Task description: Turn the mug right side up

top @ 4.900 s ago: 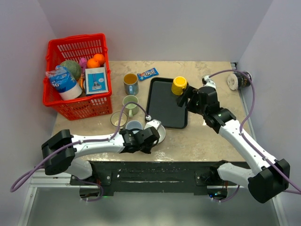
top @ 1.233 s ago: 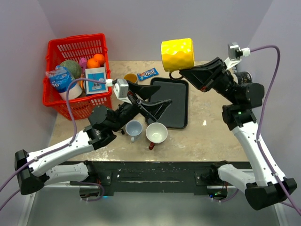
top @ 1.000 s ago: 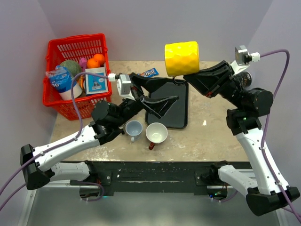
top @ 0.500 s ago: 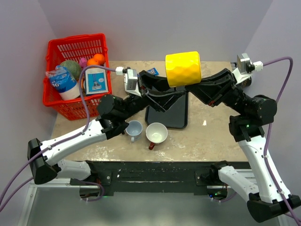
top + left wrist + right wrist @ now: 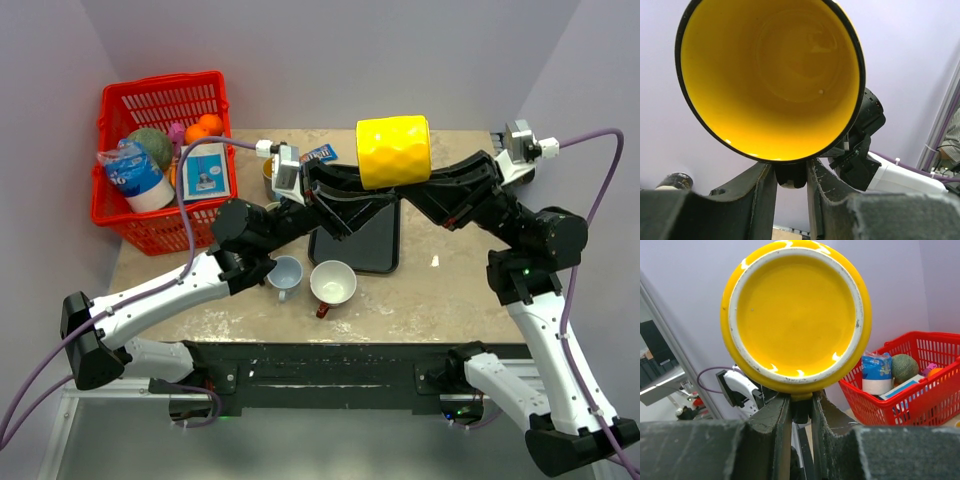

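Note:
A yellow dimpled mug (image 5: 393, 150) hangs on its side high above the table, between both arms. In the left wrist view its open mouth (image 5: 770, 75) faces the camera; in the right wrist view its base (image 5: 796, 315) does. My right gripper (image 5: 408, 192) comes in from the right and is shut on the mug's handle (image 5: 801, 394) below the base. My left gripper (image 5: 378, 200) comes in from the left. Its fingers (image 5: 764, 200) are closing on the same handle, seen dark in shadow (image 5: 791, 176) under the rim.
Below the mug lies a black tray (image 5: 355, 250). A white mug with a blue inside (image 5: 285, 272) and a white mug with a red handle (image 5: 332, 283) stand upright near the front. A red basket (image 5: 165, 100) of groceries fills the back left. A candy bar (image 5: 318, 153) lies by the tray.
My left gripper rose to the mug with its jaws wide, then began closing on the handle. The right arm gripped the mug and lifted it.

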{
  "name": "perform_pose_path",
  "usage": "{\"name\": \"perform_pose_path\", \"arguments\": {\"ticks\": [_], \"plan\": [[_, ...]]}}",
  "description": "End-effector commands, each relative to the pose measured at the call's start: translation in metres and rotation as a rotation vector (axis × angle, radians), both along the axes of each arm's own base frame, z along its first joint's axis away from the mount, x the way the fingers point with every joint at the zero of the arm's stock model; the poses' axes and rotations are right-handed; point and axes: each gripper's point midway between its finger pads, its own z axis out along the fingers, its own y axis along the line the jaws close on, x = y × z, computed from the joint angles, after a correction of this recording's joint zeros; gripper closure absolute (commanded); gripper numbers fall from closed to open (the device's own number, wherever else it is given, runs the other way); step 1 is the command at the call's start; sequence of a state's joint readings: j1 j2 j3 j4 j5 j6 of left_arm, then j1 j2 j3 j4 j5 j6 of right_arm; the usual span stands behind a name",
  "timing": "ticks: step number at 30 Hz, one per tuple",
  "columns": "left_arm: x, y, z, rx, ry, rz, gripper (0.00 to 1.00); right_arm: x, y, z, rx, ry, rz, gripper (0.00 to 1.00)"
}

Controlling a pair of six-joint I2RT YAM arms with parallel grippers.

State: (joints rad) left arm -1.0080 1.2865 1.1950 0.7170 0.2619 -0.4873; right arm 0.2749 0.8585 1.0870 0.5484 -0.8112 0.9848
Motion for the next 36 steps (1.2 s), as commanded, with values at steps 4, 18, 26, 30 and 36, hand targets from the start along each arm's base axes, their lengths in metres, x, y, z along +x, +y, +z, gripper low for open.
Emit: {"name": "perform_pose_path", "arguments": {"ticks": [4, 18, 26, 30, 36], "plan": [[-0.019, 0.027, 0.051, -0.183, -0.040, -0.052, 0.70, -0.011, 0.000, -0.010, -0.026, -0.048, 0.015, 1.00], [-0.026, 0.027, 0.058, -0.216, -0.019, -0.130, 1.00, -0.011, 0.002, -0.025, -0.043, -0.045, 0.021, 1.00], [0.014, 0.023, 0.037, -0.139, 0.125, 0.052, 1.00, 0.030, -0.003, -0.044, -0.096, 0.110, -0.148, 0.51], [0.028, 0.024, 0.026, -0.108, 0.187, 0.116, 1.00, 0.043, -0.007, -0.051, -0.089, 0.156, -0.197, 0.38], [0.050, 0.019, 0.001, -0.032, 0.275, 0.206, 1.00, 0.066, -0.010, -0.070, -0.122, 0.244, -0.270, 0.27]]}}
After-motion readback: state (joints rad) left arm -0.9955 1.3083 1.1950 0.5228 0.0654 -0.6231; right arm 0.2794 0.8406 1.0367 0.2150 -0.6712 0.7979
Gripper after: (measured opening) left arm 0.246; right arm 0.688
